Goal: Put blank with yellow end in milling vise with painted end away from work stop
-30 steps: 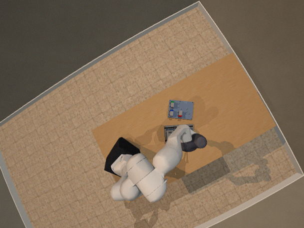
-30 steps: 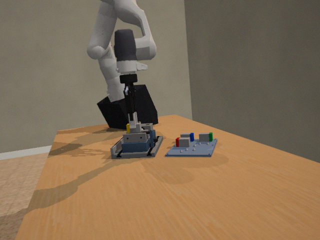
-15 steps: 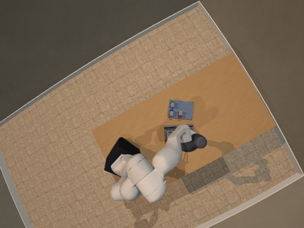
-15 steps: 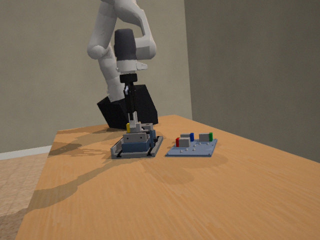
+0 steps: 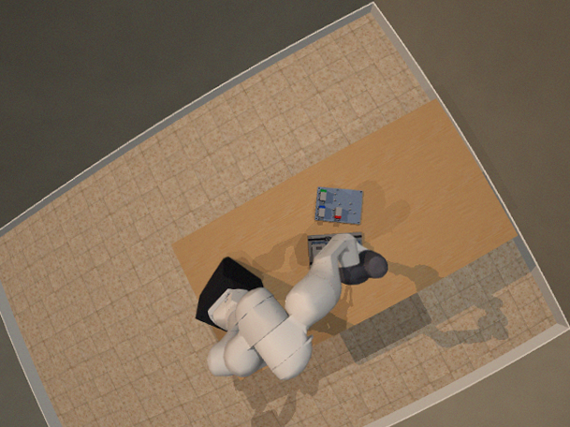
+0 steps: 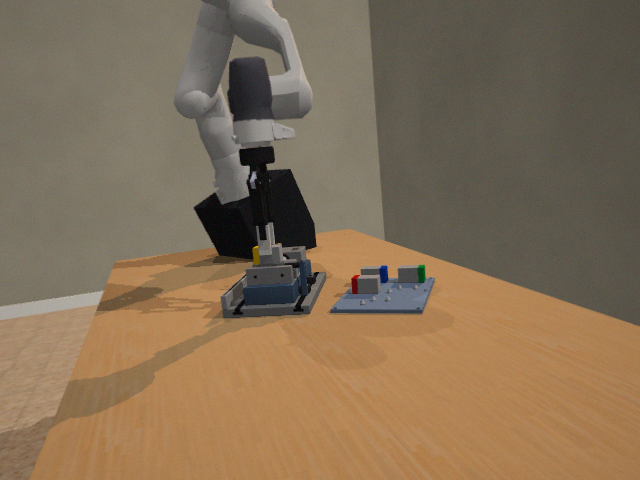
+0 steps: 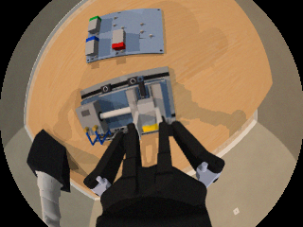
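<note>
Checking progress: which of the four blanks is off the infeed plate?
The yellow-ended blank, held by the end effector over the vise. The red, blue and green ones sit on the plate.

I can read no text, label, brand, number or sign anywhere near my jaws, on the bench [image 6: 361, 387] or beyond it.

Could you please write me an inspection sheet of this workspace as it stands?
Surface: wooden table, arm shadows across it.
Job's things: yellow-ended blank held over the vise; seating cannot be judged. Red-ended blank, blue-ended blank and green-ended blank on the infeed plate.
Clutter: nothing seen.
Grippers: gripper shut on the yellow-ended blank.
Cables: blue hoses at the vise end.
Surroundings: tiled floor, plain walls.
</note>
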`<action>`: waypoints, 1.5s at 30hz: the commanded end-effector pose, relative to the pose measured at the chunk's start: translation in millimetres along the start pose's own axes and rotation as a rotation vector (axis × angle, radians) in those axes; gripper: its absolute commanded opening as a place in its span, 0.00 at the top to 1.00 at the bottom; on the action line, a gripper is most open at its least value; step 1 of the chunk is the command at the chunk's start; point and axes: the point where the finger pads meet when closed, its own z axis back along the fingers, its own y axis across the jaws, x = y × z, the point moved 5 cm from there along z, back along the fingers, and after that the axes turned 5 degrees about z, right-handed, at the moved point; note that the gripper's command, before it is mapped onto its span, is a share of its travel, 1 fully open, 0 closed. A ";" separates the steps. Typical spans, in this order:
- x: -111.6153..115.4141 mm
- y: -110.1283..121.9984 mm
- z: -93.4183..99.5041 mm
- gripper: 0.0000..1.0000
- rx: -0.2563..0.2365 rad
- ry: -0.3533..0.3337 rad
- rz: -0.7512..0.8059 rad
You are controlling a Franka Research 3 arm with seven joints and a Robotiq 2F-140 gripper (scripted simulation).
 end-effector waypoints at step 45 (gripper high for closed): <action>-0.2 -1.4 -4.2 1.00 -0.001 0.000 0.005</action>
